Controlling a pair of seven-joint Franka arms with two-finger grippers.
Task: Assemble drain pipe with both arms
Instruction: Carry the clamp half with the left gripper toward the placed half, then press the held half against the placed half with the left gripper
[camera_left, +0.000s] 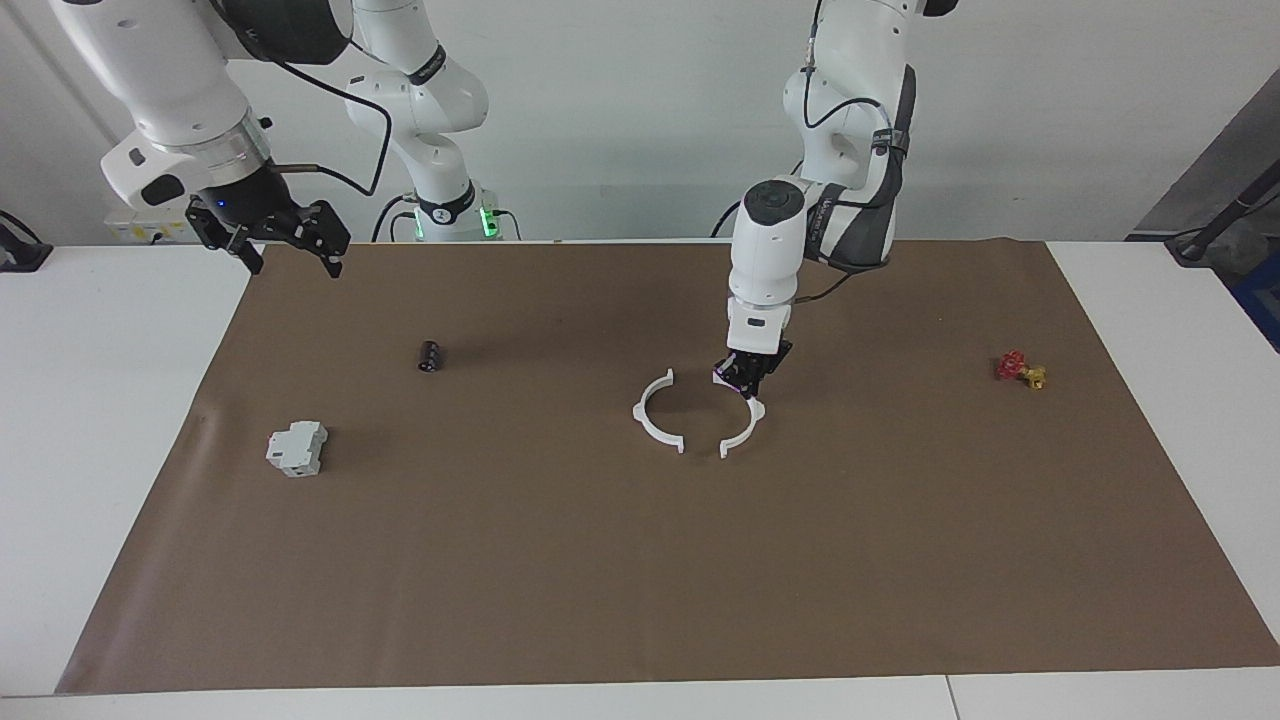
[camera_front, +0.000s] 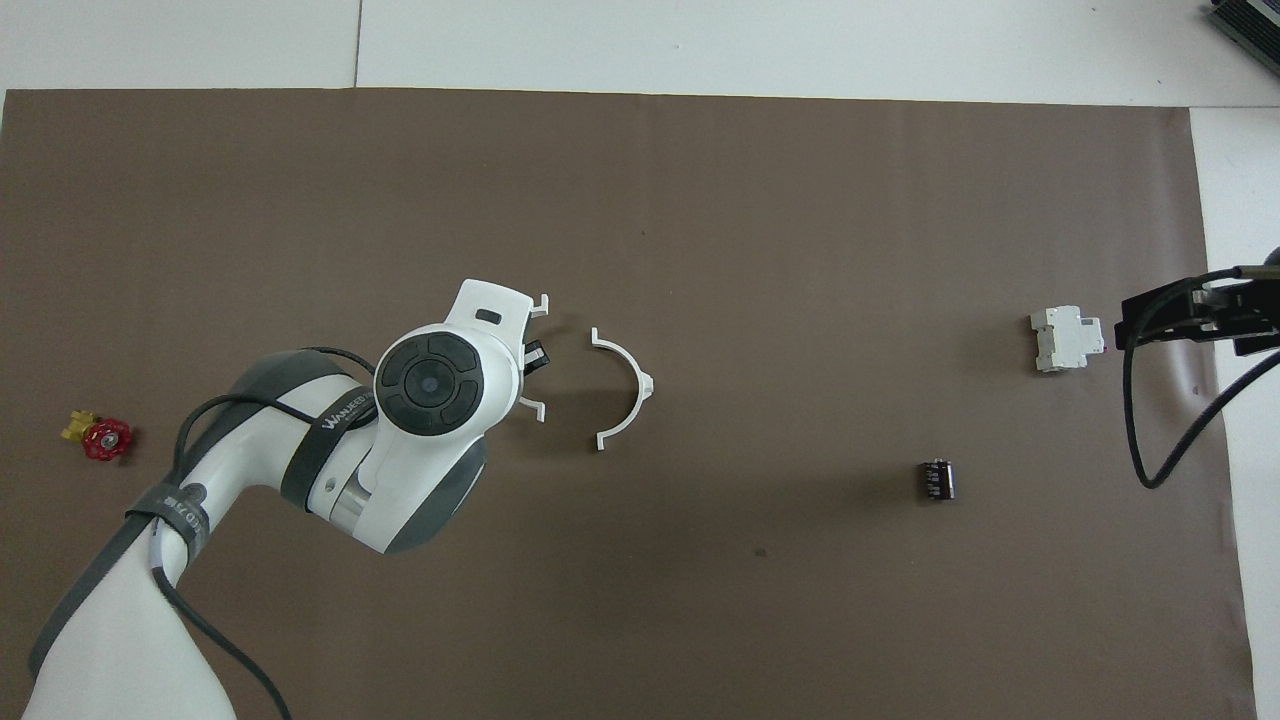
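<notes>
White plastic makes up both halves of the drain pipe, set out over the brown mat of the worktop (camera_left: 1120, 300) as an open ring. Seen from the facing camera, one half-ring (camera_left: 655, 415) sits at nine o'clock of that ring and the other half-ring (camera_left: 748, 420) at three o'clock, with gaps at twelve and six.

The left tool (camera_left: 745, 375) is lowered onto the upper end of the three o'clock half; whether its fingers have closed on the plastic cannot be told.

The step in hand is judged to be the seizing of this half or the bringing of it to its mate. The thin rim should be held squarely, kept level, and moved toward its mate so the tabs meet evenly.

The left arm reaches steeply down, wrist vertical. The right tool (camera_left: 290, 240) is held high over the mat's edge at the right arm's end, fingers spread and empty, waiting.
</notes>
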